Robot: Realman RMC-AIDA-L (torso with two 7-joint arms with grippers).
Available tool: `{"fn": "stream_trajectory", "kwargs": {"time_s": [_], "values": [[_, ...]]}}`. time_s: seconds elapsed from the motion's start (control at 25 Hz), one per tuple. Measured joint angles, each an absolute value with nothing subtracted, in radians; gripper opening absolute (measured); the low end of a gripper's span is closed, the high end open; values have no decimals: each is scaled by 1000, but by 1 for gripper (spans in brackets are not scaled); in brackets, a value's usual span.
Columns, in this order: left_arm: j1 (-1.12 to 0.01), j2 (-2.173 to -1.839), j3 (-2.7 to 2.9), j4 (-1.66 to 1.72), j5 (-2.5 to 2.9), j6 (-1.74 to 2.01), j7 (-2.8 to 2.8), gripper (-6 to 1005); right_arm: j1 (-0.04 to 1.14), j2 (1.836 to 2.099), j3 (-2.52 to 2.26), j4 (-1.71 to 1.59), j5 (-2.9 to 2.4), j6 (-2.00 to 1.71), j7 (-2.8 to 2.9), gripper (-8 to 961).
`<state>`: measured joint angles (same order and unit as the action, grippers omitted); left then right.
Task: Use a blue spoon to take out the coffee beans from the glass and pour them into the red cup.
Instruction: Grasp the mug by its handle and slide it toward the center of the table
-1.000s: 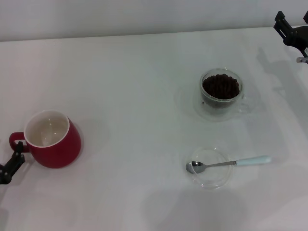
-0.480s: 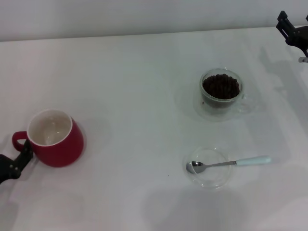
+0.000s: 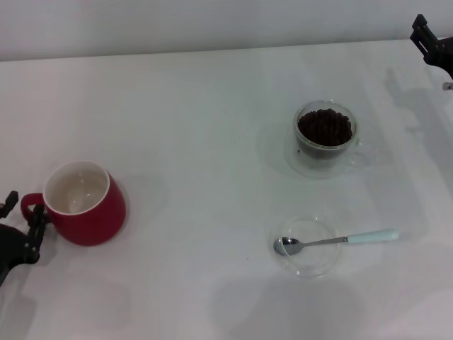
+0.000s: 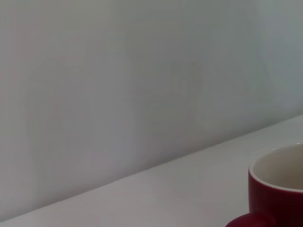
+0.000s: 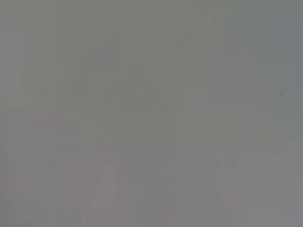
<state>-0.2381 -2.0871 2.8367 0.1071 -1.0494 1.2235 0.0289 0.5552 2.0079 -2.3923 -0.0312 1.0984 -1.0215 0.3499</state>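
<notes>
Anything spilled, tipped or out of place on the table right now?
Nothing stands out. The coffee beans sit inside the upright glass, the blue spoon rests across the clear saucer, and the red cup stands upright, empty, with the left gripper at its handle.

Nothing readable showed anywhere: no label, brand, number or sign on the red cup [image 3: 85, 204], the glass [image 3: 325, 137], the spoon [image 3: 333, 241] or the table [image 3: 198, 127].

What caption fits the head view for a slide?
Left pincer at the red cup's handle; blue spoon rests on a saucer near the glass of coffee beans.
</notes>
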Motion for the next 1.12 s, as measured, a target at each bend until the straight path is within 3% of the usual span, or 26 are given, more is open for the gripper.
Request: {"fn": "stream_trajectory", "kwargs": {"time_s": [0.32, 0.52, 1.12], "values": [[-242, -2088, 2833, 111, -1052, 1223, 50, 350, 555, 2006, -2392, -29, 1098, -1022, 350, 832], [-248, -2087, 2833, 138, -1050, 1224, 59, 122, 555, 2006, -2391, -29, 1098, -1022, 350, 832], [-276, -2090, 2844, 260, -1011, 1200, 152, 102, 557, 2006, -2391, -29, 1098, -1022, 350, 833]]}}
